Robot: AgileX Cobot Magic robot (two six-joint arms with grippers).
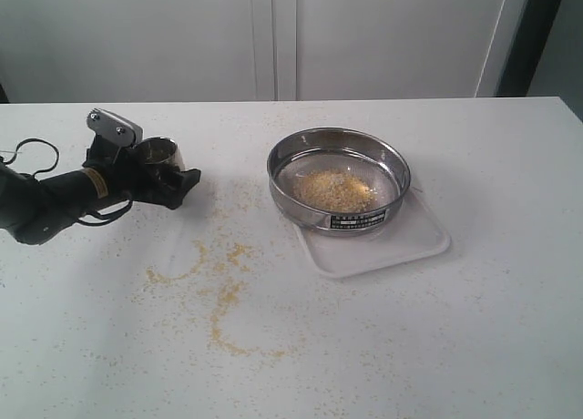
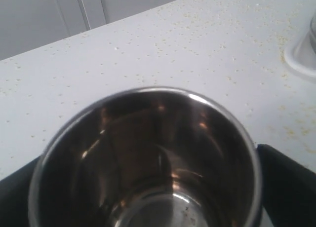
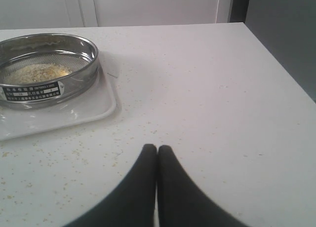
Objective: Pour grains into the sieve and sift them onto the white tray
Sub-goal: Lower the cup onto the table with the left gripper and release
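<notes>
Around the small steel cup [image 2: 148,153] at the left of the counter [image 1: 474,346], my left tool [image 1: 171,171] has its black fingers [image 2: 289,182] spread wide, one on each side of the wall. Whether they press the steel or stand just off it I cannot tell from either view. The cup stands upright, and the wrist camera looks in at a slant onto part of a bare, shiny bottom. I judge the pour finished and the cup parked here, well apart from the sieve, so it is clear of any shaking.

My right tool [image 3: 157,149] is closed tight, fingertip against fingertip, with nothing in it. It points over bare counter to the right of the tray, which I read as waiting its turn.

Further out, the sieve [image 1: 310,214] sits on the white tray [image 1: 410,246], toward its back left corner, so whatever drops through the mesh lands on the tray. The grains [image 1: 335,191] lie heaped in the middle of the mesh, yellow meal mixed with paler bits. The tray's bare part looks clean, so sifting seems not yet begun. Stray grains [image 1: 223,296] curve across the counter between cup and tray
</notes>
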